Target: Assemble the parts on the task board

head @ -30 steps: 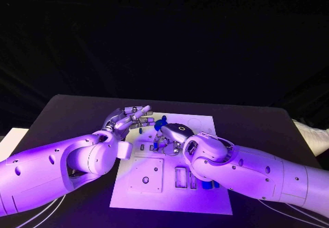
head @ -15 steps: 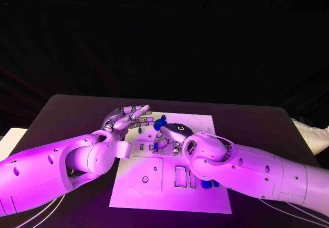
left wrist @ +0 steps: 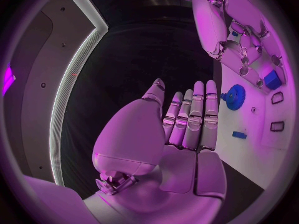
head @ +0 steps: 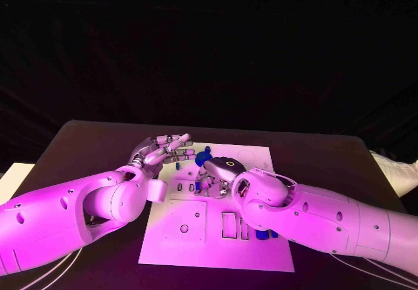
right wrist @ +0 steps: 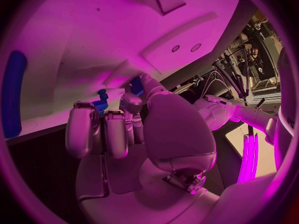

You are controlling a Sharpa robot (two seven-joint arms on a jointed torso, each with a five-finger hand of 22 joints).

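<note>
Tabletop [head: 96, 140]: dark surface, with the white task board [head: 218, 248] laid at its middle, long side running away from the robot.
Near board area: a raised square plate [head: 187, 222] with a small dark hole is seen on the board's left part; just to its right, rectangular slots [head: 230, 225] are cut into the board.
Blue parts at slots [head: 263, 234]: small blue pieces are seen beside the slots, partly hidden under the right forearm.
Right hand [head: 215, 177]: lowered onto the middle of the board, fingers curled downward. In the right wrist view a small blue part [right wrist: 101, 103] is pinched at the fingertips [right wrist: 132, 102], close against the board surface [right wrist: 74, 45].
Long blue piece [right wrist: 14, 93]: seen lying on the board at the edge of the right wrist view; well apart from the pinched part.
Left hand [head: 161, 151]: held over the board's far-left edge, fingers straight and side by side, nothing grasped; in the left wrist view the palm [left wrist: 177, 149] is empty.
Blue gear [left wrist: 234, 95]: resting on the board just beyond the left fingertips, not touched.
Small blue bar [left wrist: 239, 134]: lying flat on the board near the gear.
Blue block [left wrist: 272, 79]: seated on the board farther along, beside the right hand's fingers.
</note>
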